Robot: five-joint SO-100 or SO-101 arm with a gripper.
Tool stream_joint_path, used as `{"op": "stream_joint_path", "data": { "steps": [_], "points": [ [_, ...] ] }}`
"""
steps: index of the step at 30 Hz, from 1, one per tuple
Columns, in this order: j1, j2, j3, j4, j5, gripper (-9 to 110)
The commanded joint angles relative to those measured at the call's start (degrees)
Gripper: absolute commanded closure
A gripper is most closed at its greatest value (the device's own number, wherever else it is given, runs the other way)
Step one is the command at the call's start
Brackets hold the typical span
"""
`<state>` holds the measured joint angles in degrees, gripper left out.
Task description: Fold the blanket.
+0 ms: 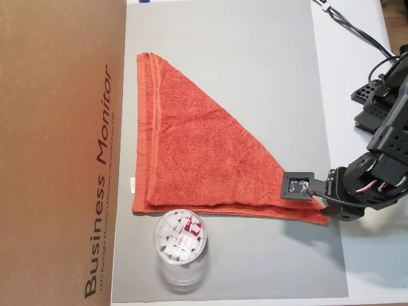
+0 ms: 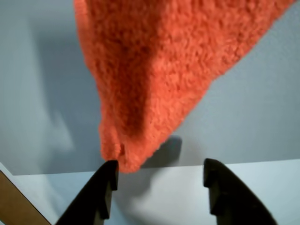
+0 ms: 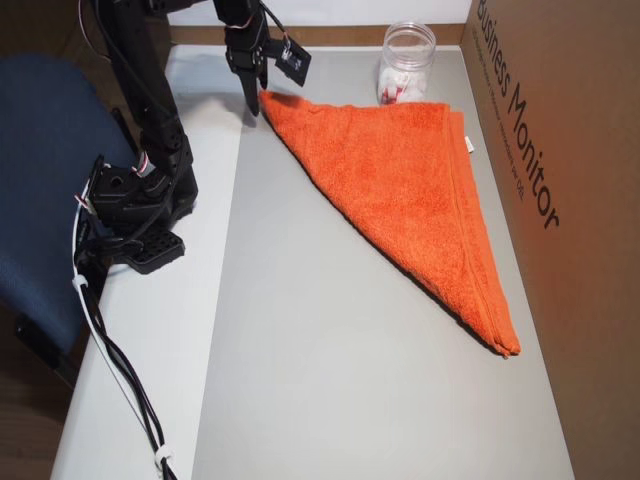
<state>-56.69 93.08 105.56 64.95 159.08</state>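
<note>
Room: a blue chair (image 3: 45, 170) stands beside the bench (image 3: 150, 340), and a brown carton (image 1: 57, 153) printed "Business Monitor" runs along the bench's far side from the arm.
Surface: a grey mat (image 1: 255, 76) covers most of the white bench; it looks smooth, so cloth may slide on it.
Blanket: the blanket (image 1: 204, 153) lies on the mat folded into a triangle, long hemmed edge against the carton side, one tip pointing at the arm.
Jar: a clear plastic jar (image 1: 180, 245) sits just beside the blanket's corner.
Jaws: the gripper (image 2: 159, 180) stands open at the tip, holding nothing; one finger touches the cloth.
Risk: closing now may pinch only one layer, or drag and undo the fold.
Risk, smaller: a wide sweep could knock the jar.
</note>
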Motion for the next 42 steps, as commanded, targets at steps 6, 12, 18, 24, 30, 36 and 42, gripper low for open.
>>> {"op": "stream_joint_path", "data": {
  "steps": [6, 12, 18, 24, 30, 36, 42],
  "points": [
    [-0.4, -1.9, -3.3, -0.5, -1.4, 85],
    [-0.4, -4.1, -3.1, -0.5, -1.4, 86],
    [-0.4, -6.9, -3.6, -1.1, -1.4, 86],
    [-0.4, -7.4, -3.6, -2.5, -1.5, 86],
    [-0.4, -7.5, -3.3, -2.4, -2.6, 94],
    [-0.3, -7.5, -2.8, -1.9, -5.1, 101],
    [-0.3, -6.8, -3.1, -1.8, -5.1, 102]
  ]
}}
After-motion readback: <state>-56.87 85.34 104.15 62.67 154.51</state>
